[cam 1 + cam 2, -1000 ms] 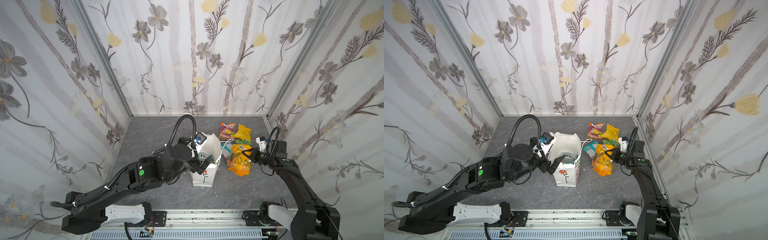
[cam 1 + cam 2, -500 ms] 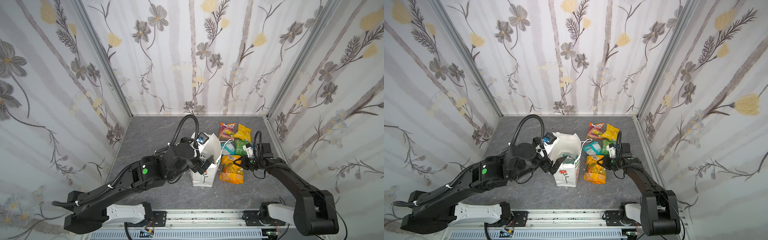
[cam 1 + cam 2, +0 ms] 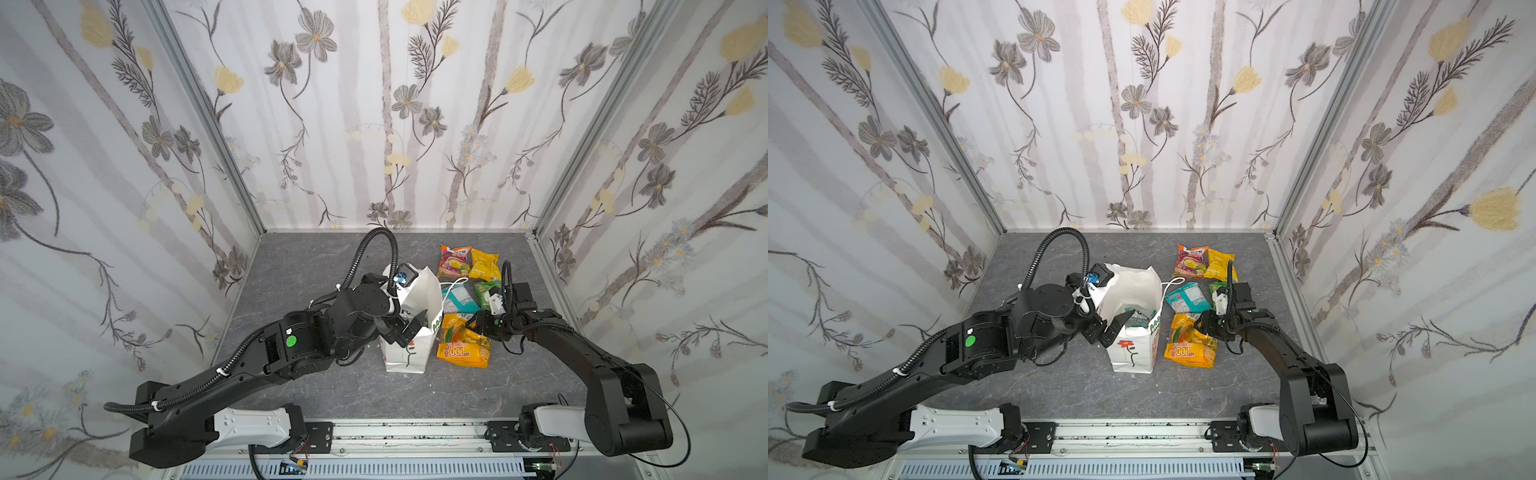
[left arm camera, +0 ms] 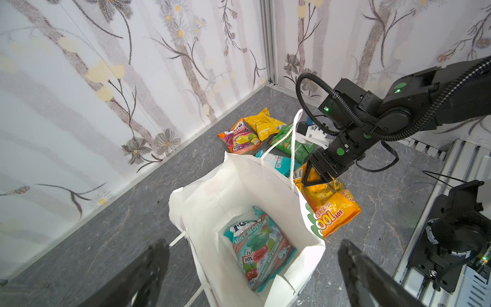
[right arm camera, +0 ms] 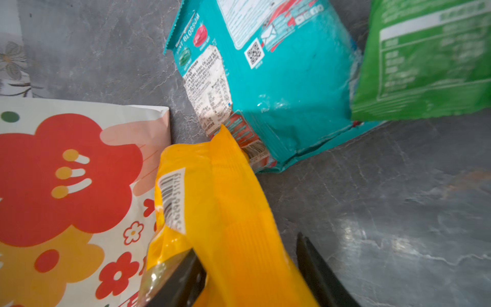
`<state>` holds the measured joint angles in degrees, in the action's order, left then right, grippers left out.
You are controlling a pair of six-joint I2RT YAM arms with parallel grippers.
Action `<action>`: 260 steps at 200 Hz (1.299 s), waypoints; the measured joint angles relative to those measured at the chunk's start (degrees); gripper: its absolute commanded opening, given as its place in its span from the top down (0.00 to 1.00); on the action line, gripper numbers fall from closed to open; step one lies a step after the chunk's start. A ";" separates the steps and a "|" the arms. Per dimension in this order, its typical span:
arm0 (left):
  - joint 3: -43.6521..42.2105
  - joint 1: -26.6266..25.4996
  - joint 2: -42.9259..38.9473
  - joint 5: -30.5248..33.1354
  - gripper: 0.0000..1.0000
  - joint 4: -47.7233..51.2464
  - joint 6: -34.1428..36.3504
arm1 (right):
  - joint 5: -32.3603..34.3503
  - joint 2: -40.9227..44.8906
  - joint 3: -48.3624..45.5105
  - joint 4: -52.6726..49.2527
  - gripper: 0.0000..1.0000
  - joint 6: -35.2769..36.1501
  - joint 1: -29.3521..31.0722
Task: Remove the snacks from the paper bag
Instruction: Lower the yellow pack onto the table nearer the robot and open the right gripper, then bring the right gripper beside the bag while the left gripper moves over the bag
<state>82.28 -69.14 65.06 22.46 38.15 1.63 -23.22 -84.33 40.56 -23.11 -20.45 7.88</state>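
Note:
The white paper bag stands upright with its mouth open. One light teal and red snack lies at its bottom. My left gripper hangs open over the bag's near rim, holding nothing. The orange "100" packet lies on the floor against the bag's right side. My right gripper stands open around that packet's far end, with a gap beside one finger.
Behind the orange packet lie a teal packet, a green one, an orange-pink one and a yellow one. The bag's cord handle sticks up on its right. Flowered walls close in three sides.
My right gripper came left and down with the orange packet, laid it on the floor beside the bag, and its jaws parted. The left arm barely shifted.

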 measured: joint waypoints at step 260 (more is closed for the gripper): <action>11.41 14.78 12.50 -7.91 0.11 11.50 -20.41 | -19.52 25.40 24.28 6.51 0.01 -14.21 8.57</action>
<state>93.69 -54.37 77.56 14.55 49.65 -18.79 -42.74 -58.94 64.84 -16.60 -34.65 16.45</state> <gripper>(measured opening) 0.922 0.993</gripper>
